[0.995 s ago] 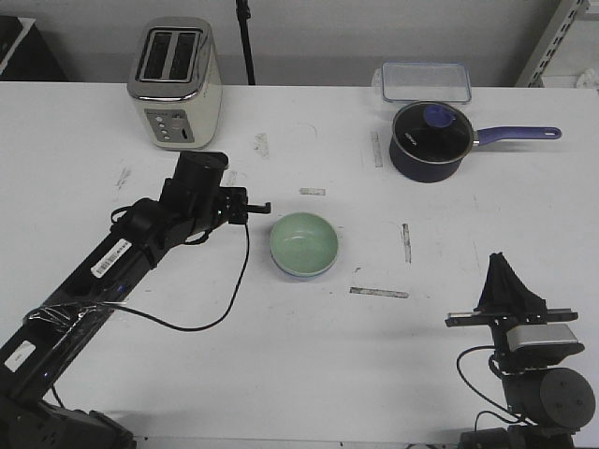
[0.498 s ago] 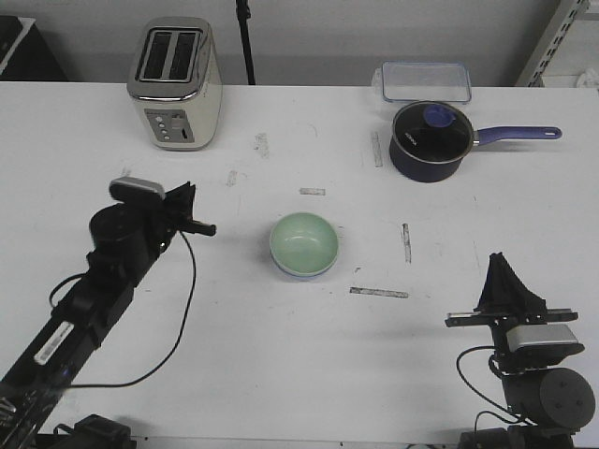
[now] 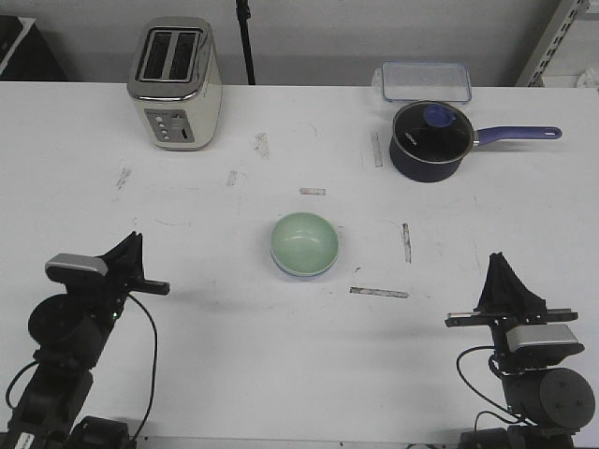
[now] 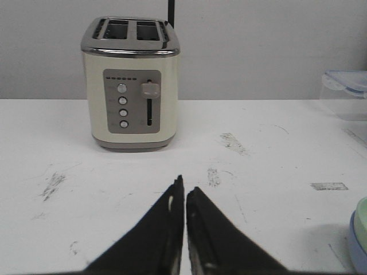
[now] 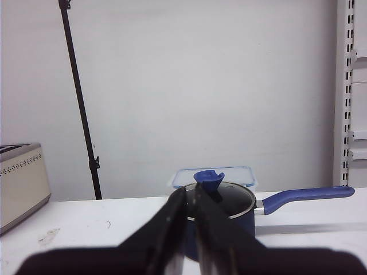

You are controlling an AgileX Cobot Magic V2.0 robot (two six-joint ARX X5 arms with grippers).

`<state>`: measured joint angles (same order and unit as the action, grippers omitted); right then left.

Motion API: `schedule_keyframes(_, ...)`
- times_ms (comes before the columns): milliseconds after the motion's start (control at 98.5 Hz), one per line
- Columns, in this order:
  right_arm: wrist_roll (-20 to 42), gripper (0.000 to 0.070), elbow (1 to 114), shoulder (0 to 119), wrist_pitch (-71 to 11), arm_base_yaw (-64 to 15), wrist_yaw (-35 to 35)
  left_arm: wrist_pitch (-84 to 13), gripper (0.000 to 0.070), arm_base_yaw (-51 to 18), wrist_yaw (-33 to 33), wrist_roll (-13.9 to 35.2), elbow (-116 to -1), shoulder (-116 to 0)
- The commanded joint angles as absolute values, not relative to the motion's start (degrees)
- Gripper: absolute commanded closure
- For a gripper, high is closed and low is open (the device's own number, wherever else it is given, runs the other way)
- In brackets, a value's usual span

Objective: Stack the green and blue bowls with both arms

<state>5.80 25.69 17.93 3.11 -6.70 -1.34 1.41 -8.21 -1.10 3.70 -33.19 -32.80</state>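
Stacking looks done, as far as I can judge. The green bowl point(image 3: 304, 243) sits nested inside the blue bowl point(image 3: 301, 272), of which only a thin rim shows under the green one's near edge. In the left wrist view the same pair shows at the frame edge: pale green rim on top point(image 4: 362, 219), blue wall beneath point(image 4: 358, 252), the two touching.

Where the stack is: on the white table point(image 3: 281, 355), nearer to the robot than the toaster point(image 3: 175, 82) and off to its right, well apart from it. The saucepan point(image 3: 429, 140) and the clear lidded box point(image 3: 426, 81) stand further right of the toaster, along the far side.

Left gripper point(image 3: 131, 245): still moving, well above the near side of the table from the toaster, well apart from the bowls. Fingers pressed together with only a hairline gap, nothing between them. Right gripper point(image 3: 499, 265): parked, far across from the toaster on the near right; fingers closed and empty too.

Next move, my guess: little or nothing is called for. Only the right arm looks to be at rest. At most, a check that the green bowl sits level.

Look of the bowls: small, round, glossy, equal in size. The green one appears seated squarely, upright, not tilted.
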Motion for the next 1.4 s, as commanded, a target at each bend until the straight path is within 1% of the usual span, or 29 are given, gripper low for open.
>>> schedule_keyframes(0, 5.96, 0.0688, 25.89, 17.93, 3.84, -6.72, -1.50, -0.16, 0.0700, -7.33, -1.17, 2.98, -32.32, -29.52)
schedule_keyframes(142, 5.96, 0.0688, 25.89, 17.93, 3.84, -6.72, -1.50, -4.58, 0.0700, -5.02, -1.37, 2.98, -30.30, -22.46)
schedule_keyframes(366, 5.96, 0.0688, 25.89, 17.93, 3.84, -6.72, -1.50, -5.28, 0.0700, -3.18, -1.39, 2.98, -27.68, -15.59)
schedule_keyframes(660, 5.96, 0.0688, 25.89, 17.93, 3.84, -6.72, -1.50, -5.61, 0.0699, -3.11, -1.32, 3.51, -27.68, -12.99)
schedule_keyframes(1168, 5.96, 0.0688, 25.89, 17.93, 3.84, -6.72, -1.50, -5.48, 0.0699, -3.11, -1.32, 3.51, -27.33, -12.97)
schedule_keyframes(1239, 5.96, 0.0688, 25.89, 17.93, 3.84, -6.72, -1.50, -3.77, 0.0699, -2.98, -1.76, 3.44, -26.22, -12.86)
schedule_keyframes(1391, 5.96, 0.0688, 25.89, 17.93, 3.84, -6.72, -1.50, 5.54, 0.0699, -2.85, -0.82, 1.56, -20.40, -10.31)
